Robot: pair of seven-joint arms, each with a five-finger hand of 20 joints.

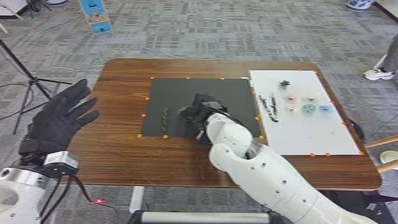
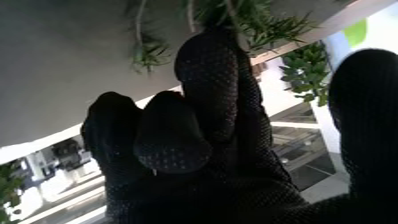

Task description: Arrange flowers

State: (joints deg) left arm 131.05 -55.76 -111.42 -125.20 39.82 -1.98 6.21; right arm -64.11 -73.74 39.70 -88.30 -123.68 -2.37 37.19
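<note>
The left hand [image 1: 60, 120] has relaxed fingers; the right arm [image 1: 271, 172] slants inward.

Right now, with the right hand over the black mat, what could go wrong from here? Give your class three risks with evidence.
The right hand is close to greenery, so it might crush or drag it. The thin green sprig nearby could be nudged crooked. The teal flower and blue flower sit close together, so picking one may disturb the other.

Brown wooden table [image 1: 108, 150] — black mat [image 1: 178, 88], white sheet [image 1: 311, 136] beside it; orange markers [image 1: 165, 136] around both.
</note>
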